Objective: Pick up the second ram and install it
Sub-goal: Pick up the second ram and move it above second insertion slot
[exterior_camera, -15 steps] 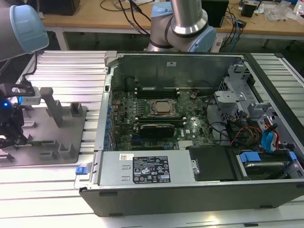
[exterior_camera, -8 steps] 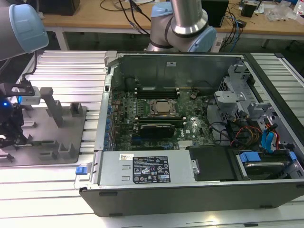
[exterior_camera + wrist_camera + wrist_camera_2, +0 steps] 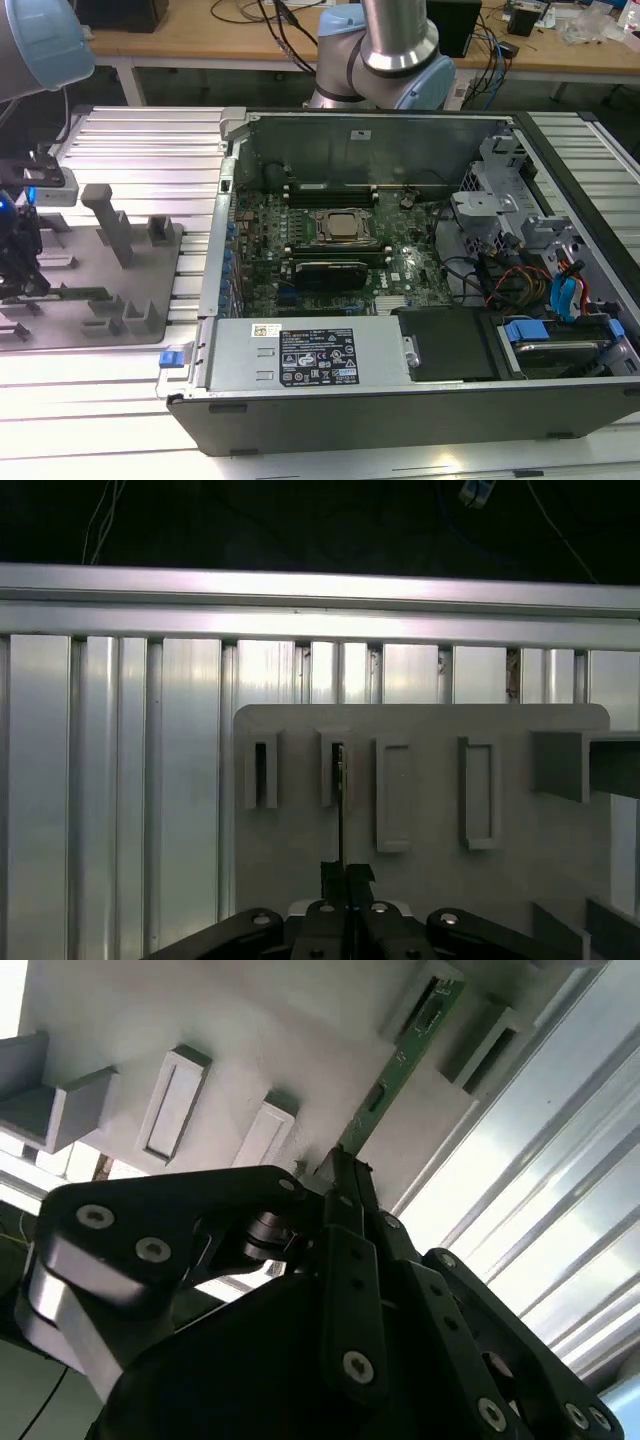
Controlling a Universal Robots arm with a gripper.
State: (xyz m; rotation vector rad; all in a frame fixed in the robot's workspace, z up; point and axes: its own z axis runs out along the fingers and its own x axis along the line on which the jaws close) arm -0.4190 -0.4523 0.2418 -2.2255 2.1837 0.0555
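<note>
The second ram (image 3: 392,1080) is a thin green board held just above the grey holder blocks (image 3: 450,1030) of a grey plate. My gripper (image 3: 343,1167) is shut on it near its middle, and its far end is just above a block's slot. In the first wrist view the second ram (image 3: 341,810) shows edge-on as a dark line running from the gripper (image 3: 347,875) to a slotted block (image 3: 335,770). In the exterior view the gripper (image 3: 22,272) stands at the far left over the plate, with the second ram (image 3: 78,293) stretching toward the exterior view's right.
The grey holder plate (image 3: 110,270) carries several upright blocks and rests on a ribbed aluminium table (image 3: 130,140). To the exterior view's right stands an open computer case (image 3: 300,420) with a motherboard, black memory slots (image 3: 330,252) beside the processor (image 3: 343,226), and cables (image 3: 520,285).
</note>
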